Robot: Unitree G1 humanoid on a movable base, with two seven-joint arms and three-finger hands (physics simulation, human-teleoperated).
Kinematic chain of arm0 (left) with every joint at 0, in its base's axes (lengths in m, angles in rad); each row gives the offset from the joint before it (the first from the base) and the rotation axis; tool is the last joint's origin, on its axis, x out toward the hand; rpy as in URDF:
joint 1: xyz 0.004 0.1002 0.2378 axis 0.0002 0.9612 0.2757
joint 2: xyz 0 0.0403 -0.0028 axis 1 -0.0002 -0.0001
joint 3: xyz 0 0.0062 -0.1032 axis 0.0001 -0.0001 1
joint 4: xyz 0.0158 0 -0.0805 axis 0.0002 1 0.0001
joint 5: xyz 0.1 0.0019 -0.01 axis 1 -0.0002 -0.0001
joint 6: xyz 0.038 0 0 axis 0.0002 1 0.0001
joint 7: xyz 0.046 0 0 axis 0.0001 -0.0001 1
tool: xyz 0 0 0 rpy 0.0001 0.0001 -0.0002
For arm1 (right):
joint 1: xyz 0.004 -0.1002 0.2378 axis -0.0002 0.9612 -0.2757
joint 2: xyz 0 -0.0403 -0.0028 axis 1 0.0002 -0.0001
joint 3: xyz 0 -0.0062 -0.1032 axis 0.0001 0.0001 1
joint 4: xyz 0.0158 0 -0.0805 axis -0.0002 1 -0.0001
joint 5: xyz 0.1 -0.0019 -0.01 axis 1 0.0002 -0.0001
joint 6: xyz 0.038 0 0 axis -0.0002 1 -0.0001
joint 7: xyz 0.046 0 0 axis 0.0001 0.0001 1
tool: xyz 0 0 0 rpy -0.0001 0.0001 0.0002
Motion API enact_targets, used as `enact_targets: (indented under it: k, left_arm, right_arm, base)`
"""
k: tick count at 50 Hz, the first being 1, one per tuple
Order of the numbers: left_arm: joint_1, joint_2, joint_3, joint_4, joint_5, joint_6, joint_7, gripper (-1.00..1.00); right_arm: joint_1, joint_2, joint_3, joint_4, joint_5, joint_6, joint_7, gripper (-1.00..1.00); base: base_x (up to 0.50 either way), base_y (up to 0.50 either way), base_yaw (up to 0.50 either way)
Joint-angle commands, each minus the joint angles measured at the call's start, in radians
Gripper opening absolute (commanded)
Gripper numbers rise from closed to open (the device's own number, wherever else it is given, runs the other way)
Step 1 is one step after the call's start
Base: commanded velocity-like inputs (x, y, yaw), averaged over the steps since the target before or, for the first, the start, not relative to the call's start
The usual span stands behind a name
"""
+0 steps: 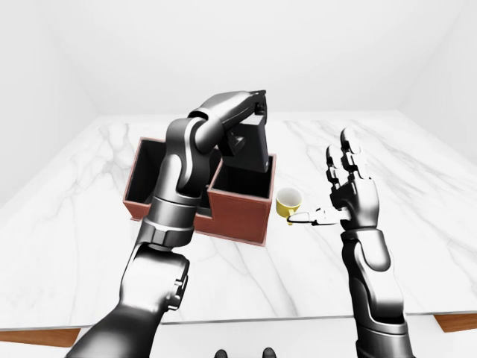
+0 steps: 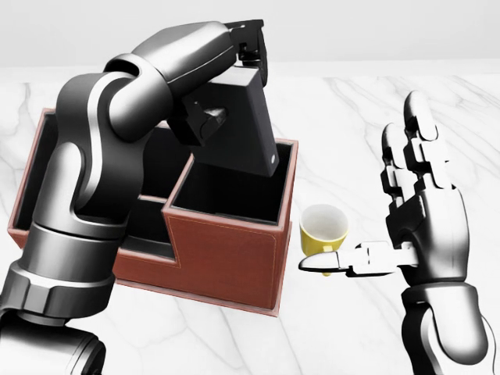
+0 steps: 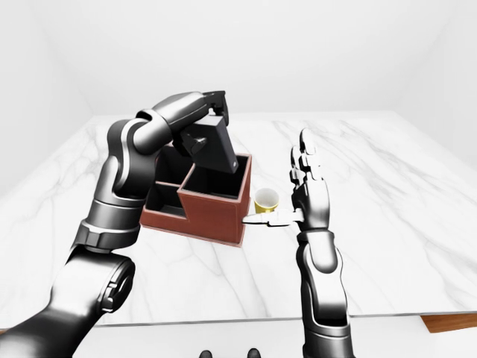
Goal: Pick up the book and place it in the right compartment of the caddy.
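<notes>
The book is a dark slab, tilted and nearly upright. Its lower end is still above the right compartment of the brown caddy. My left hand is shut on the book's upper end, and its arm crosses over the caddy's left compartments and hides part of them. My right hand stands open to the right of the caddy, palm toward it, fingers up and thumb stretched out with nothing in it.
A small yellow cup stands on the white marble table between the caddy's right wall and my right thumb. The table's near edge runs along the bottom of the left-eye view.
</notes>
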Motion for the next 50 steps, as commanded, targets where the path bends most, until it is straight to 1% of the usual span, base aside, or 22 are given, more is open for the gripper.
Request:
enact_targets:
  k: [1, 7, 16, 23, 27, 31, 36, 44, 50]
  left_arm:
    - [-0.050, 0.013, 0.016, 0.095, 0.038, 0.000, 0.000, -1.00]
    - [-0.053, 0.014, 0.016, 0.120, 0.035, 0.000, 0.012, -1.00]
    - [-0.066, 0.004, 0.012, 0.186, 0.022, 0.000, 0.056, -1.00]
    - [-0.105, 0.005, 0.015, 0.292, 0.001, 0.000, 0.124, -1.00]
    - [-0.111, 0.004, 0.012, 0.344, -0.010, 0.000, 0.159, -1.00]
    - [-0.119, 0.002, 0.008, 0.390, -0.015, -0.010, 0.196, -1.00]
    - [-0.127, -0.003, 0.004, 0.435, -0.018, -0.014, 0.225, -1.00]
    - [-0.132, -0.011, -0.003, 0.504, -0.019, -0.038, 0.275, -1.00]
    - [-0.133, -0.019, -0.006, 0.543, -0.023, -0.050, 0.302, -1.00]
  right_arm:
    - [-0.004, 0.002, 0.006, 0.007, -0.005, 0.000, -0.004, 1.00]
    - [0.006, 0.002, 0.005, 0.003, -0.004, 0.000, 0.000, 1.00]
    - [0.012, 0.003, 0.002, 0.002, -0.004, 0.000, 0.004, 1.00]
    - [-0.007, 0.004, 0.006, 0.015, -0.005, 0.000, -0.005, 1.00]
    - [-0.006, 0.003, 0.005, 0.014, -0.003, 0.000, -0.005, 1.00]
    - [-0.004, 0.002, 0.003, 0.012, -0.001, 0.000, -0.004, 1.00]
    - [-0.008, 0.001, 0.003, 0.014, 0.000, 0.000, -0.006, 1.00]
    - [-0.009, 0.000, 0.002, 0.017, 0.000, 0.000, -0.006, 1.00]
    - [-0.012, 0.000, 0.004, 0.021, -0.001, 0.000, -0.007, 1.00]
  base:
    - [0.00, 0.00, 0.00]
    - [0.00, 0.00, 0.00]
    - [0.00, 0.00, 0.00]
    - [0.00, 0.00, 0.00]
    - [0.00, 0.00, 0.00]
    - [0.00, 0.00, 0.00]
    - [0.00, 0.00, 0.00]
    - [0.00, 0.00, 0.00]
    - [0.00, 0.00, 0.00]
